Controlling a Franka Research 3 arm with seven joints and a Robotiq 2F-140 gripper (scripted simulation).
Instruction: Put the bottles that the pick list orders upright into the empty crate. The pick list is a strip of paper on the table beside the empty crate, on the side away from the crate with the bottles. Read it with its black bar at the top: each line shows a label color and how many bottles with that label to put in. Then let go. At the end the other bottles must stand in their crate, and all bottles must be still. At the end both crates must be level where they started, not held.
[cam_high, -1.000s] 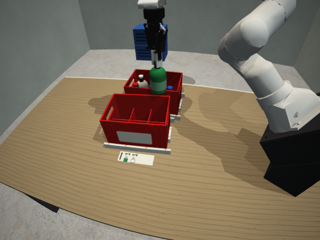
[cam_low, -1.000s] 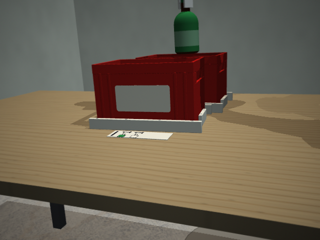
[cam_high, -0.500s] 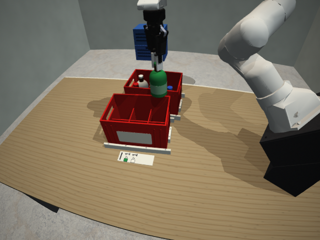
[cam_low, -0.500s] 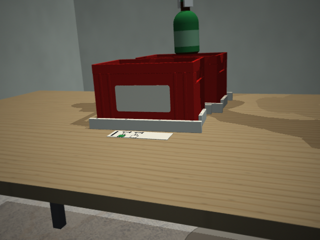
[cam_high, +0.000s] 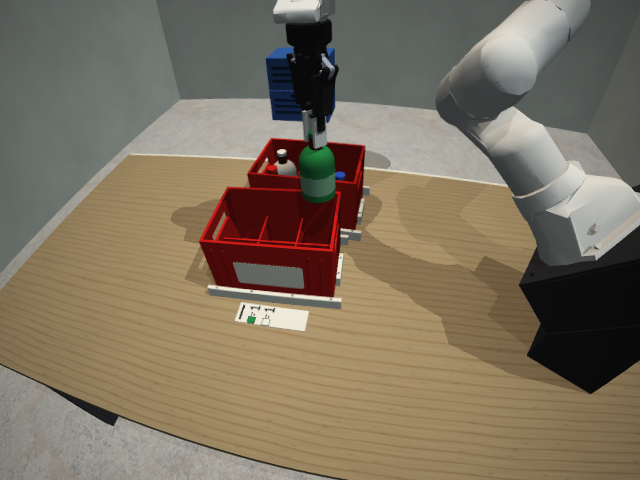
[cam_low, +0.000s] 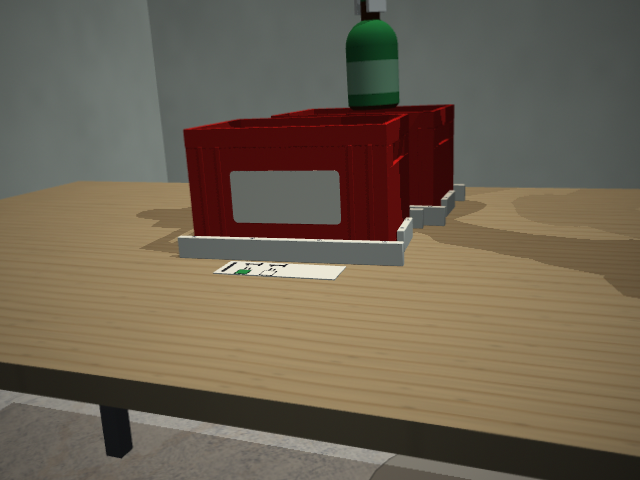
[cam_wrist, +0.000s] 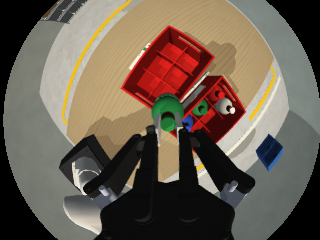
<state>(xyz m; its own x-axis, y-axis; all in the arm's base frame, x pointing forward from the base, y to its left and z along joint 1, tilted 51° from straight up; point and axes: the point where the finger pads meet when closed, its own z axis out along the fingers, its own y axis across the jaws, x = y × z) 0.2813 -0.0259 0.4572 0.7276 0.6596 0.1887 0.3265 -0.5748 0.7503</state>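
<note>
Above the bottle-free red plastic crate's near-robot rear corner (cam_high: 338, 193) (cam_low: 407, 115) (cam_wrist: 151, 108), fingers (cam_high: 314, 138) (cam_low: 370, 5) narrowly closed on the upright green bottle with the pale label (cam_high: 317, 173) (cam_low: 372, 64) (cam_wrist: 167, 106).

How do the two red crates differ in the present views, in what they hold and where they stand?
The near crate has no bottles in its compartments; the far crate holds several, with red, green, blue and white tops.
The near crate stands beside the pick list; the far crate stands on the side away from it.
Both are red, divided inside and upright on the table.
</note>
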